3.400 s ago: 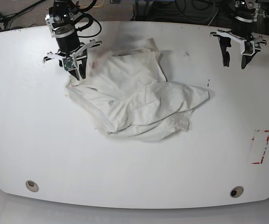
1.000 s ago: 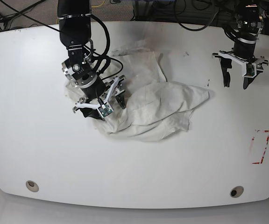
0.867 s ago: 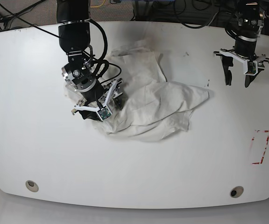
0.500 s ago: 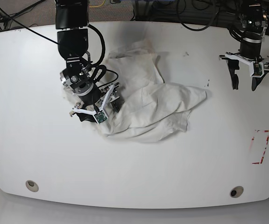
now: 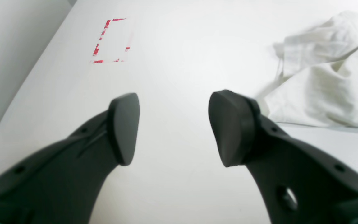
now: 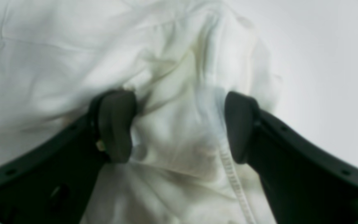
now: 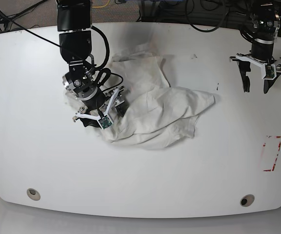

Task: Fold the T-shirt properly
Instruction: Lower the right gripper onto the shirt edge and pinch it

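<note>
Large white oval table (image 7: 145, 175) fills the base view. Crumpled off-white cotton T-shirt (image 7: 150, 109) lies bunched left of the table's centre, one lobe toward 3 o'clock, another toward 12 o'clock. Black right gripper (image 7: 100, 108) sits on the shirt's 9 o'clock edge; in the right wrist view (image 6: 179, 127) its jaws are spread, a ridge of cloth and a stitched hem between the pads, cloth not pinched. Black left gripper (image 7: 258, 80) hangs at 2 o'clock, well apart from the shirt, jaws released, only bare table between them (image 5: 172, 127). Small red dashed rectangle mark (image 7: 271, 153) at 4 o'clock near the table edge.
</note>
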`<control>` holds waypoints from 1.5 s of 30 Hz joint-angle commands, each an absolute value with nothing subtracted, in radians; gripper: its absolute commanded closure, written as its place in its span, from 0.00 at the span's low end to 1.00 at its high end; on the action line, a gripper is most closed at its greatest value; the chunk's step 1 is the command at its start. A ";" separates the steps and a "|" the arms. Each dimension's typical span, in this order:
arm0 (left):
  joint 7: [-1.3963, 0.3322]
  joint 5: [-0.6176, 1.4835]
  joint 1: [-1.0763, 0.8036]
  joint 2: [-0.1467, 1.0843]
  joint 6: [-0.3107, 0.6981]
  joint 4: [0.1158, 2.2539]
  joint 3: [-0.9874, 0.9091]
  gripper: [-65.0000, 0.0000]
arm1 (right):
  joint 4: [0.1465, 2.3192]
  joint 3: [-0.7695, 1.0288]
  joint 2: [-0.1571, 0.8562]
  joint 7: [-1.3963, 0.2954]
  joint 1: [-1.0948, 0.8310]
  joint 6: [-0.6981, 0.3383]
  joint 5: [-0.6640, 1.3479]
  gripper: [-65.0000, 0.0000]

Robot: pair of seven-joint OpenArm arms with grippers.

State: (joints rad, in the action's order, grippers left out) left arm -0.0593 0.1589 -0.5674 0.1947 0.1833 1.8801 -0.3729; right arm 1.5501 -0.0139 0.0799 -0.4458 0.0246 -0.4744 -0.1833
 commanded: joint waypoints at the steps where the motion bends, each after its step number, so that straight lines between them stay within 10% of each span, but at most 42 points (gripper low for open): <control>1: -0.027 0.164 -0.565 0.206 0.179 1.899 -0.379 0.44 | 1.572 -0.010 0.075 -0.428 0.033 -0.471 -0.171 0.33; 14: -0.028 0.163 -0.567 0.209 0.178 1.903 -0.370 0.44 | 1.559 -0.034 0.077 -0.434 0.039 -0.473 -0.176 0.35; 34: -0.020 0.162 -0.559 0.207 0.175 1.900 -0.376 0.44 | 1.551 -0.053 0.076 -0.437 0.043 -0.477 -0.175 0.94; 45: -0.021 0.160 -0.561 0.202 0.175 1.899 -0.374 0.44 | 1.582 -0.053 0.074 -0.449 0.031 -0.479 -0.177 0.98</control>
